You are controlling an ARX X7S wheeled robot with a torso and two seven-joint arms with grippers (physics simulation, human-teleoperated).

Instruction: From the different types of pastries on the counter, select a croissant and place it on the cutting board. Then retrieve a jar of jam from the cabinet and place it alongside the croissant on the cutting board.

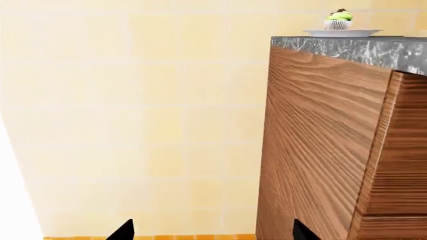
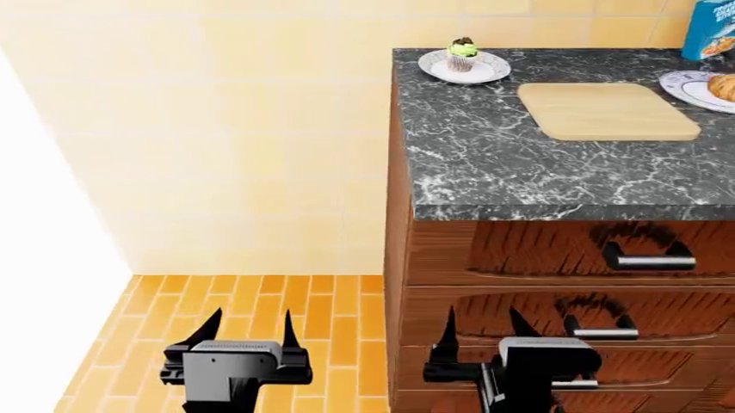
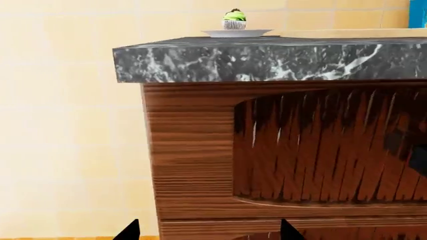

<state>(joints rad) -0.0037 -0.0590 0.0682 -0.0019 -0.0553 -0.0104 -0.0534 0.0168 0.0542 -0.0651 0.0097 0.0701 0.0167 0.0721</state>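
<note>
The croissant (image 2: 724, 86) lies on a plate at the far right edge of the head view, on the dark marble counter (image 2: 494, 163). The light wooden cutting board (image 2: 607, 110) lies bare just left of it. A green-frosted cupcake (image 2: 463, 53) sits on a plate at the counter's back left corner; it also shows as the cupcake (image 1: 338, 20) and the cupcake (image 3: 234, 20). My left gripper (image 2: 244, 327) hangs open low over the floor, left of the counter. My right gripper (image 2: 483, 325) is open, low before the drawers. Both hold nothing. The jar of jam is out of view.
A blue cereal box (image 2: 708, 26) stands at the counter's back right. The wooden base has drawers with metal handles (image 2: 649, 261) facing me. A yellow tiled wall (image 2: 230, 129) runs behind, with an orange tiled floor (image 2: 299, 301) left of the counter.
</note>
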